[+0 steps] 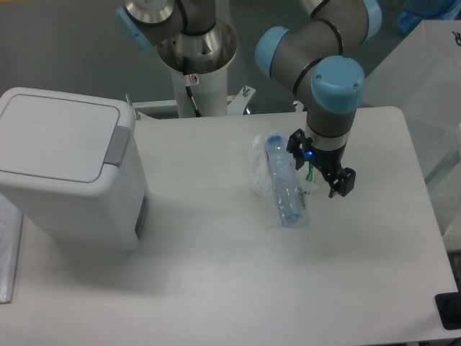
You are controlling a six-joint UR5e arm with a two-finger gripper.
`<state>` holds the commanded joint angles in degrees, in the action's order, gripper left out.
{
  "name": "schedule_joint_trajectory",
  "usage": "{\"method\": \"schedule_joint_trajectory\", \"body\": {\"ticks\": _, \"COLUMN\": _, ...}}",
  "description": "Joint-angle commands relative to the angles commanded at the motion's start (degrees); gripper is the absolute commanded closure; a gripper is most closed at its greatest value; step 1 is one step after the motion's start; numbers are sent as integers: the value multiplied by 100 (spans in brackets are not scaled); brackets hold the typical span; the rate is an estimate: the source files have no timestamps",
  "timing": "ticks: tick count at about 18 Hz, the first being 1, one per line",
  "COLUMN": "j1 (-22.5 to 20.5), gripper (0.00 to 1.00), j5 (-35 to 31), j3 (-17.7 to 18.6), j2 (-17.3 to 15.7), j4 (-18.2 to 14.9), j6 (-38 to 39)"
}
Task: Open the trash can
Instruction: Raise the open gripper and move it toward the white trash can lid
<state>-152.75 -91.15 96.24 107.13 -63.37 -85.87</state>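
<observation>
— Where is the bin you are meant to open?

— The large white boxy plastic trash can (68, 173) with rounded corners stands at the far left of the pale grey counter (230, 288). Its flat hinged lid (57, 137) lies down, closed, and the grey rectangular push tab (117, 144) sits on the lid's right edge.

— And your gripper?

— My black two-finger gripper (320, 162) hangs over the right half of the counter, well apart from the trash can, with open counter between us. The two fingers are spread, one at the upper left and one (344, 182) at the lower right, and nothing is pinched between them. A small blue light glows on the wrist just above.

— What lies close to you?

— A clear plastic bottle (284, 180) with a blue cap lies on its side just left of my gripper, cap pointing away toward the far side, resting against a crumpled piece of clear plastic wrap (259, 173). A thin green thing shows between my fingers, too small to name.

— Any writing you can read?

— None on the trash can or the bottle. A small sticker sits on the white arm pedestal (198, 90) at the far edge, but its marks are too small to read.
</observation>
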Motion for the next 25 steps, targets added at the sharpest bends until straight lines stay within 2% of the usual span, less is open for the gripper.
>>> {"method": "schedule_joint_trajectory", "body": {"ticks": 2, "j1": -26, "gripper": 0, "j5": 446, "j3": -9, "j2": 1, "j4": 0, "j6": 148}}
{"method": "schedule_joint_trajectory", "body": {"ticks": 5, "j1": -27, "gripper": 0, "j5": 1010, "j3": -44, "j2": -148, "j4": 0, "j6": 1131}}
{"method": "schedule_joint_trajectory", "body": {"ticks": 8, "j1": 9, "gripper": 0, "j5": 1554, "j3": -298, "j2": -202, "j4": -9, "j6": 1974}}
{"method": "schedule_joint_trajectory", "body": {"ticks": 11, "j1": 0, "gripper": 0, "j5": 2589, "j3": -649, "j2": -158, "j4": -9, "j6": 2985}}
{"method": "schedule_joint_trajectory", "body": {"ticks": 13, "j1": 17, "gripper": 0, "j5": 3057, "j3": -790, "j2": -140, "j4": -9, "j6": 3609}}
{"method": "schedule_joint_trajectory", "body": {"ticks": 17, "j1": 289, "gripper": 0, "j5": 3199, "j3": -1089, "j2": -149, "j4": -26, "j6": 4498}}
{"method": "schedule_joint_trajectory", "body": {"ticks": 25, "j1": 659, "gripper": 0, "j5": 3647, "j3": -1266, "j2": -254, "j4": -35, "j6": 5826}}
